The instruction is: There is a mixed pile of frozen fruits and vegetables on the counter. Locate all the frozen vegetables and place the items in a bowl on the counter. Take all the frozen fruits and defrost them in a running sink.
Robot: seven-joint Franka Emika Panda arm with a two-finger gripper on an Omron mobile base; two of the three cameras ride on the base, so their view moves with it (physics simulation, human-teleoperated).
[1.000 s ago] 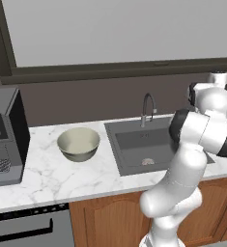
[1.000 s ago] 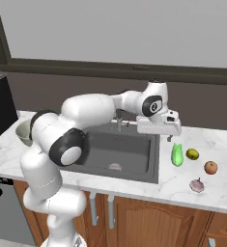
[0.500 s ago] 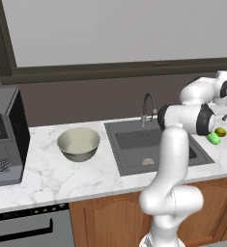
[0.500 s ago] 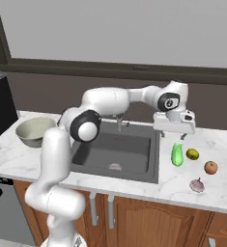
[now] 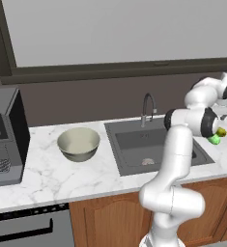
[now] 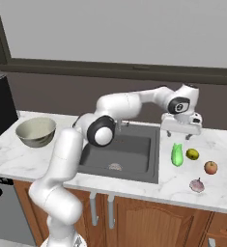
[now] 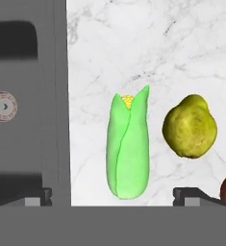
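My gripper (image 6: 182, 129) hangs open over the counter (image 6: 216, 193), just right of the sink (image 6: 134, 144). Straight below it lies the bright green lumpy vegetable (image 7: 129, 146), an ear in its husk; it lies lengthwise between the two fingertips (image 7: 37, 194), untouched. Beside it sits the yellow-green fruit (image 7: 190, 127). The red fruit (image 6: 211, 167) and the pale pinkish-white vegetable (image 6: 197, 185) lie nearer the counter's front. The same green vegetable (image 5: 214, 139) shows past my arm. The beige bowl (image 6: 35, 131) stands left of the sink.
A curved faucet (image 5: 147, 108) rises behind the sink, whose drain (image 7: 3, 106) shows in the basin. A dark coffee machine (image 5: 1, 137) stands at the counter's left end. A window wall runs behind the counter.
The arm has stretched out to the right across the sink. The open gripper moved from the sink's right edge to above the green vegetable. The items on the counter have not moved.
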